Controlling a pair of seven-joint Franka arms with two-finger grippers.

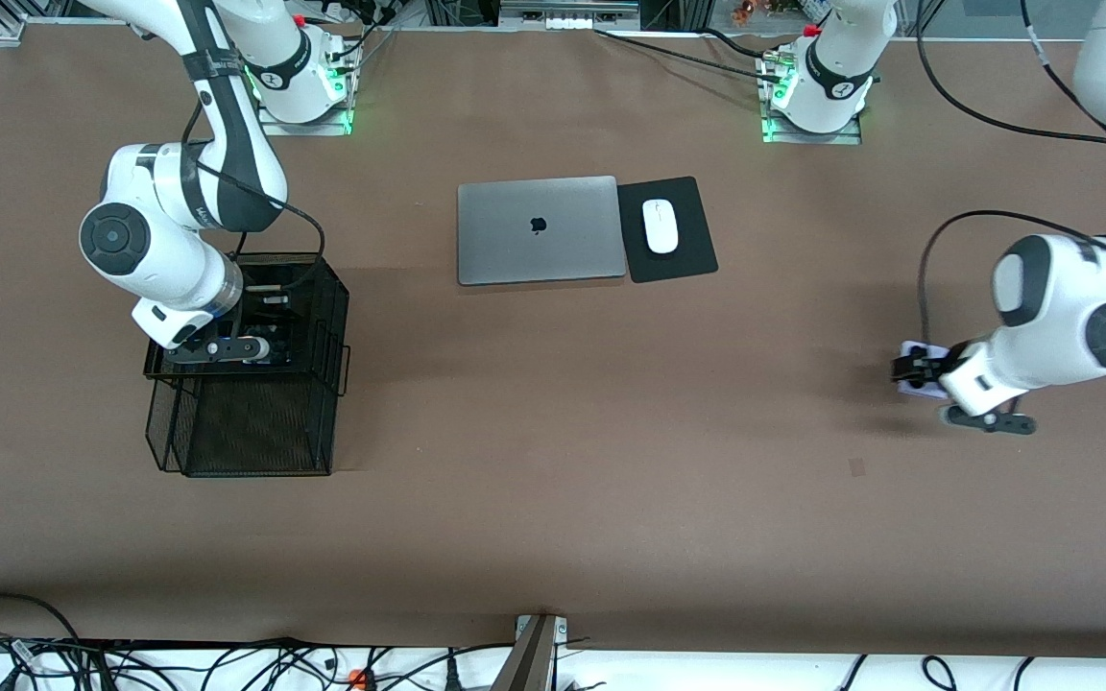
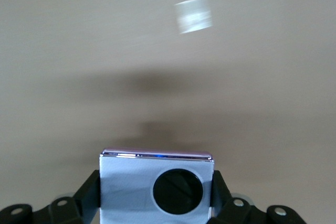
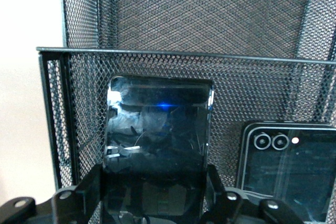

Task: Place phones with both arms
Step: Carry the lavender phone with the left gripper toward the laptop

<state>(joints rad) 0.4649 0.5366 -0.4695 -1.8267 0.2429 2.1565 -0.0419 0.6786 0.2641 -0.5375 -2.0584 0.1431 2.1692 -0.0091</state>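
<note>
front view. the right gripper (image 1: pixel 227 347) is lowered into the upper compartment of the black mesh rack (image 1: pixel 255 437), which stands near the edge of the desk (image 1: pixel 553 499) at the right arm's end. the phones in the rack are hidden by the arm in this view. the left gripper (image 1: pixel 910 369) is up over the desk near the edge at the left arm's end, with the pale lilac phone (image 1: pixel 923 376) between its fingers. the silver laptop (image 1: pixel 539 228) lies closed near the middle of the desk, with the white mouse (image 1: pixel 660 226) on a black mouse pad (image 1: pixel 668 230) just beside it.

left wrist view. the fingers (image 2: pixel 86 195) are closed on the two side edges of the lilac phone, camera ring facing the lens. bare desk lies below it.

right wrist view. the fingers (image 3: pixel 84 192) sit against the side edges of the long black slab (image 3: pixel 157 140), which stands upright against the mesh wall inside the rack. whether the grip is firm or just loosening cannot be told. the small squarish black folded one (image 3: pixel 289 169) stands in the same compartment, just beside the slab and apart from it.

handling. judged, not observed: all three phones are stiff, fairly light, glossy and therefore slippery, with glass faces that chip on impact. take hold across the narrow side edges, near mid-length. lower each phone until it rests before releasing.
</note>
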